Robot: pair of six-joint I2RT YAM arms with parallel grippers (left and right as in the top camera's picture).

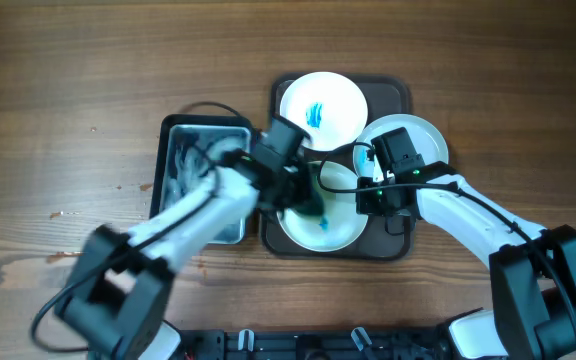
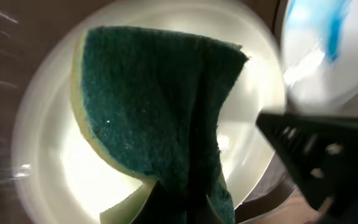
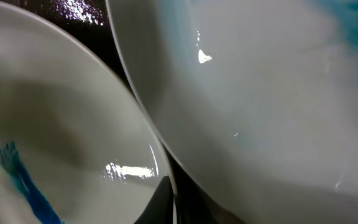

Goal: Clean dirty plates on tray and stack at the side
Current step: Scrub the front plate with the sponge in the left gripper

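Three white plates (image 1: 323, 108) on one dark brown tray (image 1: 395, 88), far one smeared blue. Left end effector (image 1: 306, 188) clenched on one green sponge (image 2: 154, 106), held above near plate (image 1: 338, 230). Right end effector (image 1: 368, 196) clamped on that plate's rim. One tub (image 1: 208, 122) just left of tray, on counter (image 1: 68, 80).
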